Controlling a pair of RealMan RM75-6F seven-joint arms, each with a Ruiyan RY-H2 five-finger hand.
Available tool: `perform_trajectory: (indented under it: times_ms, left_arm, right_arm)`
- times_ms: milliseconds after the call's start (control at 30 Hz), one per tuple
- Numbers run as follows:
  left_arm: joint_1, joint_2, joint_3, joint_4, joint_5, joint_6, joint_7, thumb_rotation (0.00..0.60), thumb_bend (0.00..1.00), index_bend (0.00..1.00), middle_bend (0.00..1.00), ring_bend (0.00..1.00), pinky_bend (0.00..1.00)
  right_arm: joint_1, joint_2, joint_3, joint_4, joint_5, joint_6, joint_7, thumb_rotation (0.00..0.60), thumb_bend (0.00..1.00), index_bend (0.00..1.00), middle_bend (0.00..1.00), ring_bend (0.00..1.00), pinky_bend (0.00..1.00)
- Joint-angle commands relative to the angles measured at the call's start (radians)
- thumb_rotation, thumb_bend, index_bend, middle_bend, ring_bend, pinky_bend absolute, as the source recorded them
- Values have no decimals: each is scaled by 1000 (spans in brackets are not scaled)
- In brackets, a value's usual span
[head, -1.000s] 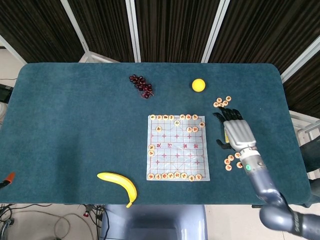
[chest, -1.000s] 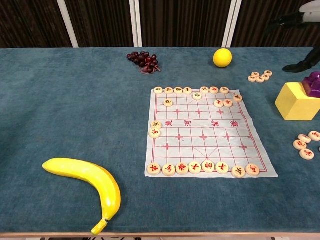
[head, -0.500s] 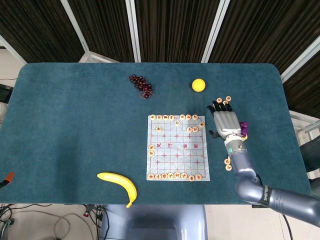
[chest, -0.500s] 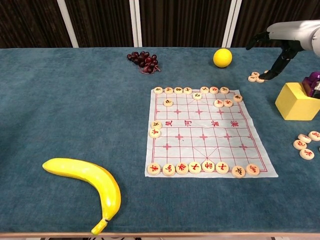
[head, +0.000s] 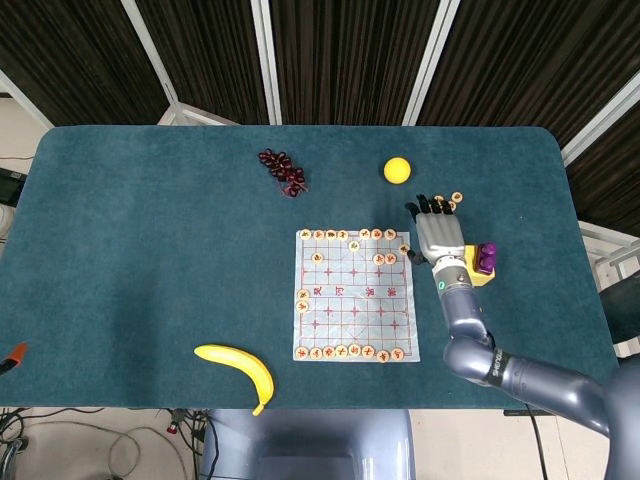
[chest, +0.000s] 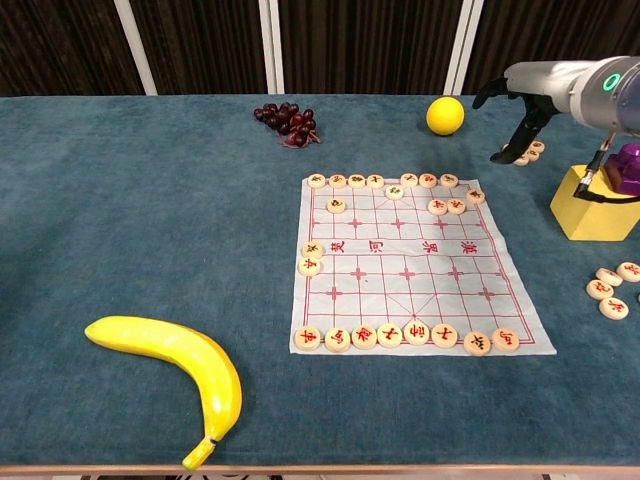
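Banana (chest: 170, 362) near front-left edge. Grapes (chest: 285, 122) at back. Chessboard (chest: 415, 266) centre, discs along rows. Ball (chest: 445, 115) behind board. Right hand (head: 435, 234) fingers spread, empty, over loose discs (chest: 522, 153) off board's far right corner. Yellow block (chest: 595, 202) just beside hand.

Right hand (head: 436, 232) between chessboard (head: 355, 295) and block (head: 480, 268), above loose pieces (head: 446, 203).

I record a teal surface (head: 150, 250) and a white chess board (head: 355, 295) with a red grid; its pieces (chest: 400, 335) are tan (red or dark marks). Banana (chest: 180, 360) yellow, grapes (head: 283, 171) dark red, block (chest: 590, 205) yellow, robot hand (head: 436, 232) grey-black.
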Motion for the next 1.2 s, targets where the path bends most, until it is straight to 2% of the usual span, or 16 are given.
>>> perform_trajectory:
  times_ms: [33,1200]
  left_arm:
    - [-2,-2,-1,2,-2,-2,2,600,27,20,0,0,73]
    - [-16,-6,-8,7,-25,-22,7,600,27,20,0,0,73]
  right_arm:
    - [22,-31,3,41,21,-15,-2,600,374,138,0,0,36]
    - [141,-326,44,451,76,-75,-68,600,374,293,0,0,36]
